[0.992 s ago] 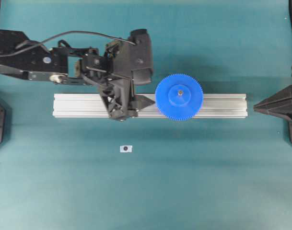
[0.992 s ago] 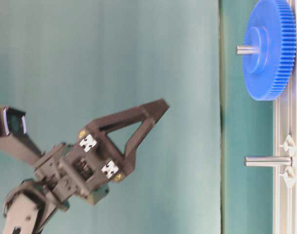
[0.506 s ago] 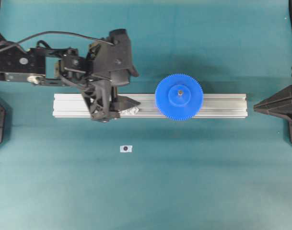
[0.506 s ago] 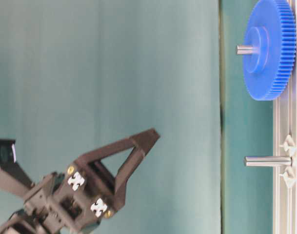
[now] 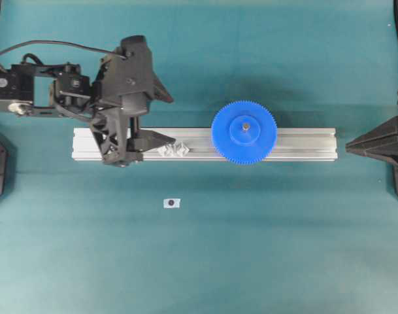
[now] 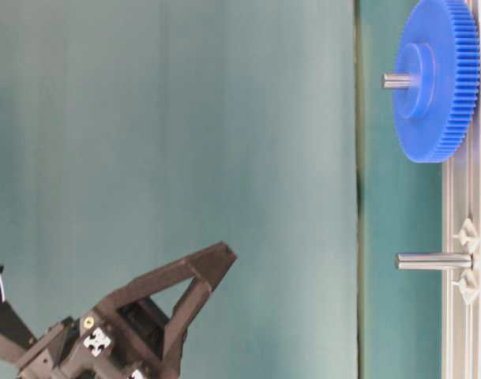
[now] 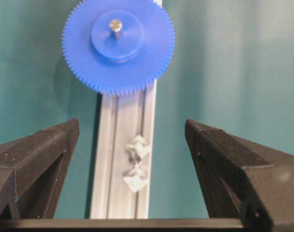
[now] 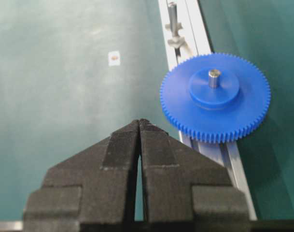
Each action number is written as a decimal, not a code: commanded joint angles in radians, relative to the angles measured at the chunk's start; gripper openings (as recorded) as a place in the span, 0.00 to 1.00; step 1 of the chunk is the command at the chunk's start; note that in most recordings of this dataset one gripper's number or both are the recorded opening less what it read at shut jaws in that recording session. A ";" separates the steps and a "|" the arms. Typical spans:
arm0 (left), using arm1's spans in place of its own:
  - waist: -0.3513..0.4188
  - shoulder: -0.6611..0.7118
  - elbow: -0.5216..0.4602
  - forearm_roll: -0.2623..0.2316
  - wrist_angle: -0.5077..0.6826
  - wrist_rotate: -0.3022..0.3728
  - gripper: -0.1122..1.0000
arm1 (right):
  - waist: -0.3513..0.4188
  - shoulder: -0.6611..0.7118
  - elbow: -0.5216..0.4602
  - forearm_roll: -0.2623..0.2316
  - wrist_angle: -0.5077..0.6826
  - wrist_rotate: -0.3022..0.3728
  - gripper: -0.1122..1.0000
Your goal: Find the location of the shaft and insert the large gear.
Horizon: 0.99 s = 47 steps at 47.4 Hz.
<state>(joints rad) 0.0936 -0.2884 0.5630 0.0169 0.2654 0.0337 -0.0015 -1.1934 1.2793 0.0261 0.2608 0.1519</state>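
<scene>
Black and empty, the left gripper [image 5: 149, 118] stands with its jaws spread wide, hanging above the left part of the aluminium rail [image 5: 297, 145]. Nothing sits between its fingers [image 7: 35, 159], and from the left wrist view they frame the rail without touching it. That wide stance reads as a hand with nothing to carry, clear of the work.

Just beyond its fingertips, the bare shaft [image 6: 434, 260] rises from the rail, flanked by two small clear diamond-shaped plastic pieces [image 7: 136, 162] that appear to mark or brace its foot. It carries nothing.

Farther along the rail, toward the right arm, the large gear [image 5: 244, 132] lies flat, wider than the rail and overhanging both edges. A second pin [image 8: 214, 77] pokes up through its raised hub, so the gear looks threaded onto that pin, with its underside down at the rail. Judged from this, the insertion appears done, on the pin away from the left gripper.

Off the rail's right end, well apart from the gear, the right gripper [image 8: 139, 126] waits with its fingers pressed together on nothing, seemingly parked.

On the teal table [image 5: 251, 261], in front of the rail, lies a small white tag with a dark dot [image 5: 171, 203], apart from everything else.
</scene>
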 commanded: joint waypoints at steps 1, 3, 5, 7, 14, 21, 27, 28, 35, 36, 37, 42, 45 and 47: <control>-0.009 -0.034 0.000 0.003 -0.011 0.000 0.90 | -0.002 0.008 -0.011 0.000 -0.005 0.008 0.13; -0.014 -0.038 0.006 0.002 -0.011 0.000 0.90 | -0.002 0.008 -0.011 0.000 -0.005 0.008 0.13; -0.018 -0.044 0.014 0.002 -0.012 0.000 0.90 | -0.002 0.008 -0.011 0.000 -0.005 0.008 0.13; -0.020 -0.049 0.020 0.002 -0.012 0.000 0.90 | -0.002 0.008 -0.011 0.000 -0.005 0.008 0.13; -0.021 -0.071 0.034 0.003 -0.020 0.000 0.90 | -0.002 0.008 -0.012 0.000 -0.005 0.008 0.13; -0.021 -0.095 0.052 0.002 -0.040 0.000 0.90 | -0.002 0.008 -0.011 0.000 -0.005 0.008 0.13; -0.021 -0.118 0.072 0.003 -0.051 0.000 0.90 | -0.002 0.009 -0.011 0.000 -0.005 0.008 0.13; -0.023 -0.121 0.074 0.003 -0.051 -0.002 0.90 | -0.002 0.008 -0.011 0.000 -0.005 0.008 0.13; -0.031 -0.132 0.089 0.003 -0.052 0.000 0.90 | -0.002 0.009 -0.011 0.000 -0.005 0.008 0.13; -0.032 -0.133 0.091 0.002 -0.054 0.000 0.90 | -0.002 0.008 -0.011 0.000 -0.005 0.008 0.13; -0.031 -0.135 0.092 0.002 -0.052 -0.002 0.90 | -0.002 0.008 -0.011 0.000 -0.005 0.008 0.13; -0.032 -0.140 0.100 0.003 -0.054 -0.002 0.90 | -0.002 0.008 -0.011 0.000 -0.005 0.009 0.13; -0.032 -0.143 0.101 0.002 -0.054 -0.002 0.90 | -0.002 0.008 -0.011 0.000 -0.005 0.009 0.13; -0.032 -0.146 0.101 0.002 -0.054 -0.002 0.90 | -0.002 0.008 -0.012 0.000 -0.005 0.008 0.13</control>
<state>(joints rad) 0.0644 -0.4142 0.6765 0.0169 0.2209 0.0337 -0.0015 -1.1934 1.2793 0.0261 0.2608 0.1519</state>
